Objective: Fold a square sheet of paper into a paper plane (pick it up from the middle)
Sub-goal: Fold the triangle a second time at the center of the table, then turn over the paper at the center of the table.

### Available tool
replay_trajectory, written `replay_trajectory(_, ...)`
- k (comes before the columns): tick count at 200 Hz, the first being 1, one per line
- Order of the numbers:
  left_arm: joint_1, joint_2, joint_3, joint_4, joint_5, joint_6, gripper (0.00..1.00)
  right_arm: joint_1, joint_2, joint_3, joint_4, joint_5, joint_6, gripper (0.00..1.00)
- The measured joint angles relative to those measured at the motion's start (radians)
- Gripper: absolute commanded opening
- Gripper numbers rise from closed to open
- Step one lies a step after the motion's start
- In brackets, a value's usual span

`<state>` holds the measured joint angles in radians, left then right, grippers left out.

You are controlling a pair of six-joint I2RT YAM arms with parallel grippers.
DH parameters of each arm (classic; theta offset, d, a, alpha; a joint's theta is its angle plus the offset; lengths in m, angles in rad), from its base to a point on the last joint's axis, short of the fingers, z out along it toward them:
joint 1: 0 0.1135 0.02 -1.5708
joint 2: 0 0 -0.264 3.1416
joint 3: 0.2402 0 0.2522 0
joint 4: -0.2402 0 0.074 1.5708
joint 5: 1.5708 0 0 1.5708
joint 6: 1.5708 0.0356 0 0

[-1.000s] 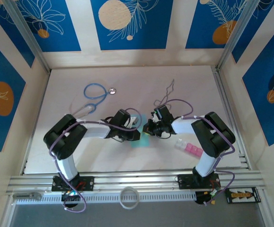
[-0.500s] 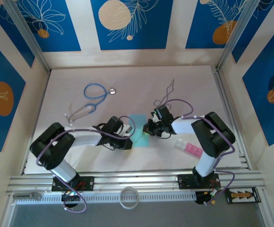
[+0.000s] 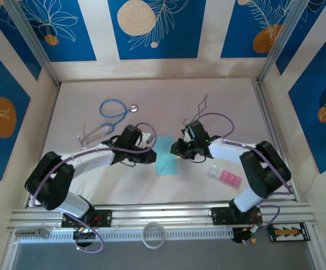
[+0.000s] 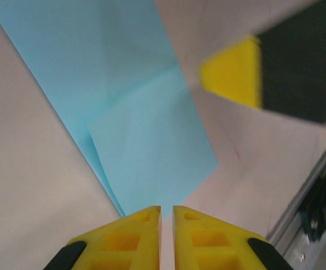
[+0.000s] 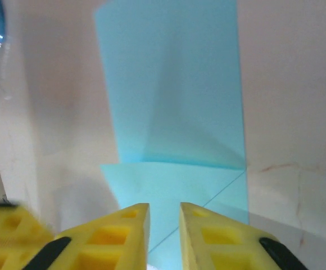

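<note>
Left gripper [image 4: 167, 209], its yellow fingers all but touching, sits at the left edge of the partly folded light turquoise-blue square sheet of paper [image 3: 164, 160] at mid-table [image 3: 236, 112]; I cannot tell whether it pinches the sheet. Right gripper [image 5: 164, 205], fingers slightly parted, hovers over the sheet's right edge. A blue-tubed stethoscope [image 3: 111, 112] lies far left, and pink and clear plastic blocks [image 3: 225, 175] near right.

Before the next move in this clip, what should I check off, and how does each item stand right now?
1. Paper within reach: ok; the square sheet of paper lies between both hands.
2. Fingers of left hand closed: ok, almost together at the sheet's edge.
3. Left grip on the sheet: cannot tell.
4. The right hand free of the sheet: ok, jaws slightly parted above it.
5. Clutter apart: ok; stethoscope and plastic blocks lie away from the sheet.
6. Plane finished: not ok; only a flap is folded over.
</note>
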<state>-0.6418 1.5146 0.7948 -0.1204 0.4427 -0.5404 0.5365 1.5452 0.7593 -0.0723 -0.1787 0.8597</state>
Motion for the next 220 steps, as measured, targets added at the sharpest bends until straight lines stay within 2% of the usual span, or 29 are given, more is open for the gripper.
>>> replay_trajectory(42, 0.019, 0.139, 0.106, -0.003, 0.037, 0.03, 0.13, -0.02, -0.12, -0.01, -0.101, 0.011, 0.032, 0.33)
replay_trajectory(74, 0.019, 0.211, 0.181, -0.034, 0.047, 0.078, 0.11, 0.012, -0.119, -0.058, -0.161, 0.001, 0.081, 0.33)
replay_trajectory(129, 0.019, 0.257, 0.186, -0.062, 0.043, 0.119, 0.07, 0.107, -0.081, -0.064, -0.199, 0.014, 0.154, 0.33)
replay_trajectory(220, 0.019, 0.286, 0.161, -0.079, 0.028, 0.148, 0.04, 0.145, -0.008, -0.039, -0.239, 0.068, 0.198, 0.32)
